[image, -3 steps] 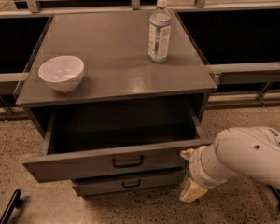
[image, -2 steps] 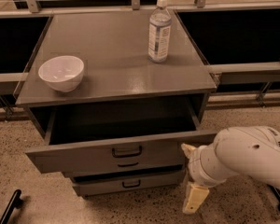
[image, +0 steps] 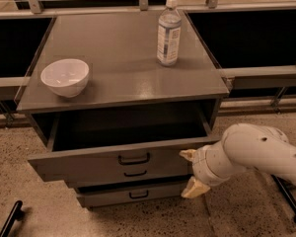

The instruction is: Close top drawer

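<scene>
The top drawer (image: 93, 163) is a wide grey-brown drawer pulled partly out of the cabinet, its inside dark. Its long front panel carries one black bar handle (image: 134, 159) at the centre. My gripper (image: 191, 172) sits at the right end of the drawer's front panel, on a white arm that comes in from the right. One cream fingertip (image: 188, 154) lies against the panel near its top edge. The other fingertip (image: 195, 188) hangs lower, beside the lower drawers.
Two shorter drawer fronts (image: 128, 194) with small black handles sit below. On the cabinet top (image: 123, 68) stand a white bowl (image: 65, 76) at left and a clear water bottle (image: 168, 32) at back right. Speckled floor around. A black bar (image: 10, 218) lies at lower left.
The top drawer has slid further into the cabinet. My gripper has moved with its front panel, toward the cabinet.
</scene>
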Available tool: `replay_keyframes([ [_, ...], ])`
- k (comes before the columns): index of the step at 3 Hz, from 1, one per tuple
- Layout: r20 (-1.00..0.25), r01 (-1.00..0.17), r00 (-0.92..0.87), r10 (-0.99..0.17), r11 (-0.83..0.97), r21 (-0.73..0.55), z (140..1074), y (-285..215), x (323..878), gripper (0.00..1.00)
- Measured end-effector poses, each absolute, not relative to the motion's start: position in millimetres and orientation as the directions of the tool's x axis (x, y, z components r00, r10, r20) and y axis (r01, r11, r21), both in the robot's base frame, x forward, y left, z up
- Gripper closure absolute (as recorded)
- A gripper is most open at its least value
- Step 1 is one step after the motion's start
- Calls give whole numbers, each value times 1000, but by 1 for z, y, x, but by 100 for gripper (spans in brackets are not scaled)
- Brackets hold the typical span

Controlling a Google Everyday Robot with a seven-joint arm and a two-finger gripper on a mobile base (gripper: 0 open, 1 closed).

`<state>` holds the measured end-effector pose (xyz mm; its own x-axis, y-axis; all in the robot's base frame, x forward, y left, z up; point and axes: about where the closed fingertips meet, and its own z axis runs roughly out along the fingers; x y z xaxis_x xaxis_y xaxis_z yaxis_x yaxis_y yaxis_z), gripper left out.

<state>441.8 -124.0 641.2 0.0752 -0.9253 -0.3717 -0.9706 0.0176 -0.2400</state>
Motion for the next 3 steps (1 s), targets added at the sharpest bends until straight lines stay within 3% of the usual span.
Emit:
replay_keyframes([
  [2,-394,-961,161,-905,-51,-273,623,-110,478,84],
  [3,-395,-961,162,-904,-53,-273,622,-110,479,84],
])
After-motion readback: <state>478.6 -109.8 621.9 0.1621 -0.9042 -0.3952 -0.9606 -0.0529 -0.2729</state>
